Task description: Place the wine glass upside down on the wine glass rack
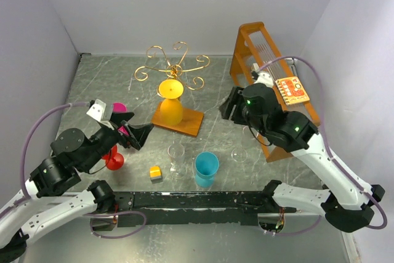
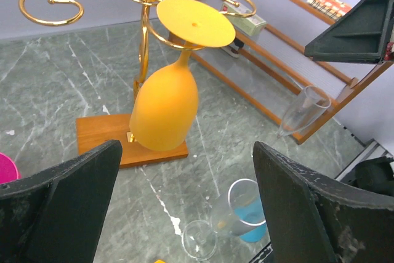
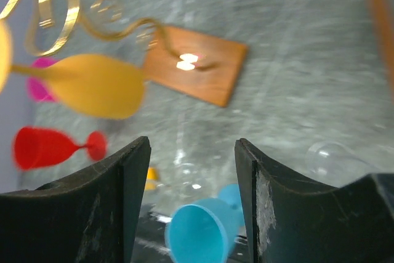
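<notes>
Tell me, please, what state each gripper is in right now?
Left gripper: open, holding nothing.
Right gripper: open, holding nothing.

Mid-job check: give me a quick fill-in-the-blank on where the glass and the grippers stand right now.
The yellow wine glass hangs ___ down on the wine glass rack.
The left gripper and right gripper both hold ___.
The cup nearest the arm bases is ___.
Missing words: upside; nothing; blue.

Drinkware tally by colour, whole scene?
Yellow glass: 1
Red glass: 1
Pink glass: 1
Blue cup: 1
Clear glasses: 2
Total: 6
</notes>
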Controlling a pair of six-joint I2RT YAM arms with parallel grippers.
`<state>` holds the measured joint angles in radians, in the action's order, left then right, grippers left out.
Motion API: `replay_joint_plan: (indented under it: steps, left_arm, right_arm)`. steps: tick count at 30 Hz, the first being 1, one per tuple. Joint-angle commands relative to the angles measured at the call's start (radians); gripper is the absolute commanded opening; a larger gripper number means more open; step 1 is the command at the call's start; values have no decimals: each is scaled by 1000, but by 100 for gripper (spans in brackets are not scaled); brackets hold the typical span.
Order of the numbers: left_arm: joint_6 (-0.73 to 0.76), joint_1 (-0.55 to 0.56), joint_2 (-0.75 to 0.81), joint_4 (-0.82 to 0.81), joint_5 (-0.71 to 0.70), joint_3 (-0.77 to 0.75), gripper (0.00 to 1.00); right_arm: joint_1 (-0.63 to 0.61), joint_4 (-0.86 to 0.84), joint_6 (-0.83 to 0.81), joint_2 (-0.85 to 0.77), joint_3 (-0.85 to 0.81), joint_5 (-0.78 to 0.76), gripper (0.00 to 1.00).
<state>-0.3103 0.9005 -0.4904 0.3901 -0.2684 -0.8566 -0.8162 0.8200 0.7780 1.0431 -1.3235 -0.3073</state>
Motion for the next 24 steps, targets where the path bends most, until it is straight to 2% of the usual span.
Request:
replay_joint_plan:
  steps: [1, 15, 24]
  left_arm:
    - [-29, 4, 14, -2, 41, -46, 98]
    - [-32, 4, -1, 26, 33, -92, 98]
    - [-84, 4, 10, 3, 37, -68, 97]
  right_arm:
    - [4, 415, 66, -4, -75, -377, 57]
    - [5, 444, 111, -48, 46, -339, 54]
    - [4, 342, 79, -43, 140, -278, 40]
